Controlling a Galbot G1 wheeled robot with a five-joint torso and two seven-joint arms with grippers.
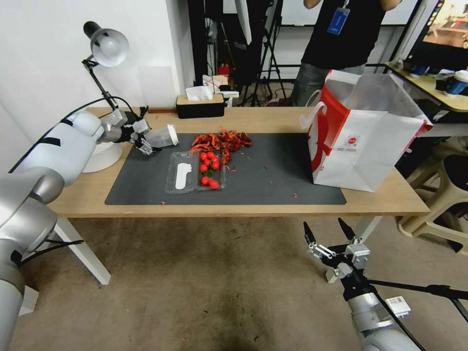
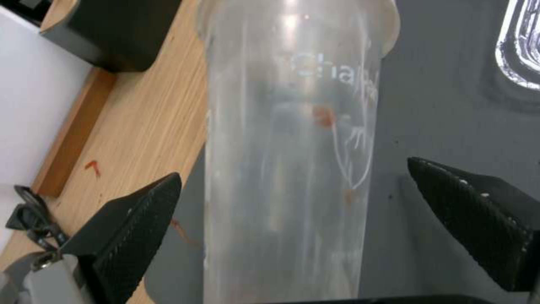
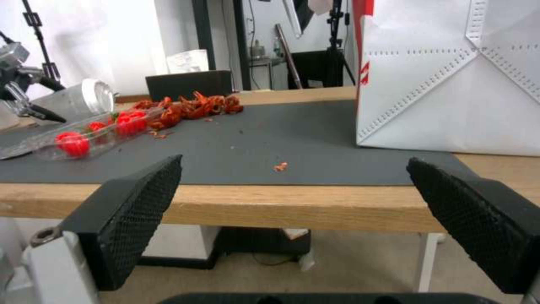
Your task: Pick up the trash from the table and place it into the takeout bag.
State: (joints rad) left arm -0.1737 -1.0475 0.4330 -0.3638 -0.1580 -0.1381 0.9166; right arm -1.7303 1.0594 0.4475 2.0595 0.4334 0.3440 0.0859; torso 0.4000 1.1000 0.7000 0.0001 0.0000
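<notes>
A clear plastic cup with a white lid (image 1: 163, 136) lies on its side at the far left corner of the dark grey mat (image 1: 273, 175), lid toward the table's middle. My left gripper (image 1: 146, 145) is open around it. In the left wrist view the cup's wall (image 2: 287, 169) runs between the two black fingers (image 2: 141, 219), with a gap on each side. The white takeout bag with red side panels (image 1: 363, 141) stands open at the table's right end. My right gripper (image 1: 329, 234) hangs open just in front of the table's front edge (image 1: 234, 210), holding nothing.
A clear tray of cherry tomatoes (image 1: 195, 171) and a heap of red scraps (image 1: 220, 140) sit mid-mat. A black tissue box (image 1: 200, 106) and a desk lamp (image 1: 105, 48) stand at the back left. A stool (image 1: 446, 195) is beside the table's right end.
</notes>
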